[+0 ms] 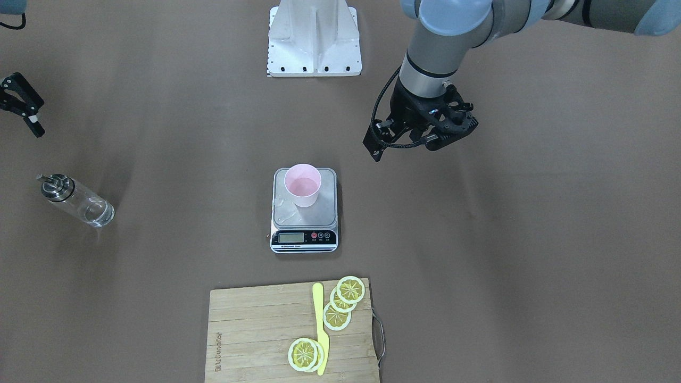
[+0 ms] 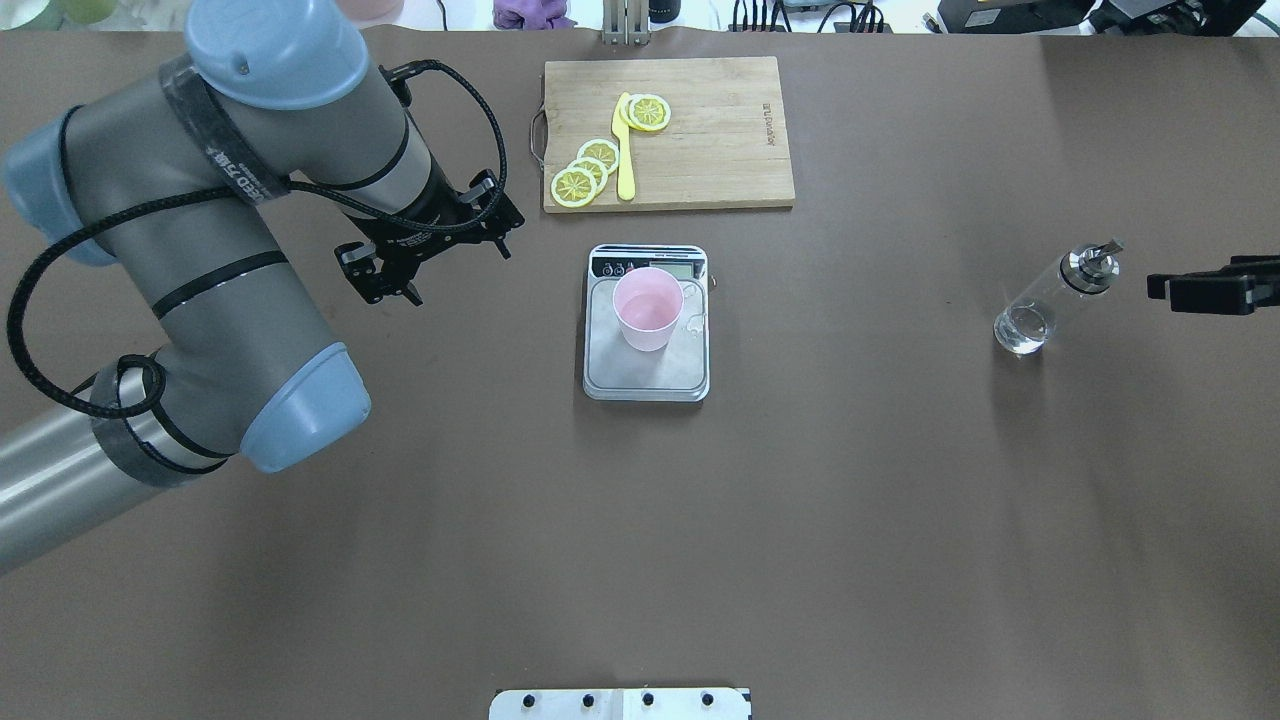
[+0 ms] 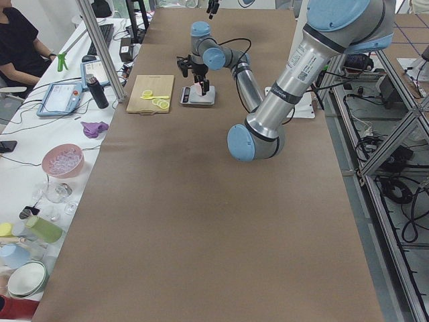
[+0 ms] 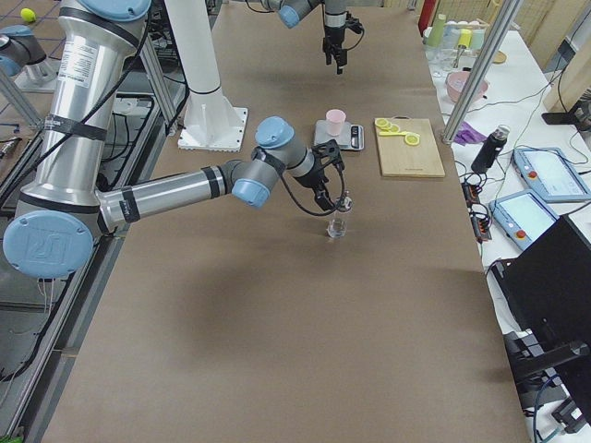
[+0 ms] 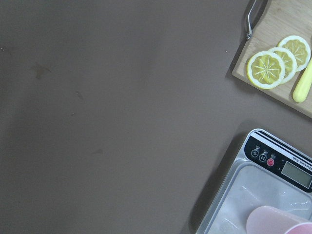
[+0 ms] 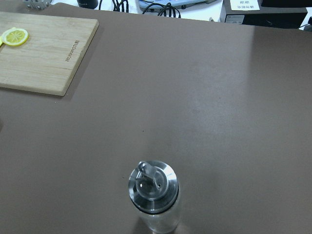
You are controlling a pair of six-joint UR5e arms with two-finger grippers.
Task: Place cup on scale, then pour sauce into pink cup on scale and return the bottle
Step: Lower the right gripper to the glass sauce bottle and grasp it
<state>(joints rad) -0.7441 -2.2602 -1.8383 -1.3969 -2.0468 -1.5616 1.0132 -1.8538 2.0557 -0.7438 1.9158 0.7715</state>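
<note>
Tipping risk: right gripper (image 2: 1175, 290) is spread wide, too narrow would topple bottle (image 2: 1045, 305); left gripper (image 2: 440, 255) gapes empty.

Wooden cutting board (image 1: 255, 330) with fruit on a brown worktop (image 1: 505, 266)

On the board lie a yellow knife (image 1: 320, 324) and lemon slices: three overlapping slices (image 1: 343, 303) near the handled edge, and two stacked slices (image 1: 304, 354) touching the knife's other end. A white mount plate (image 1: 314, 42) sits at the worktop's opposite edge. A side table holds a pink bowl (image 3: 63, 161), a purple cloth (image 3: 94, 127) and a dark bottle (image 3: 96, 92).
</note>
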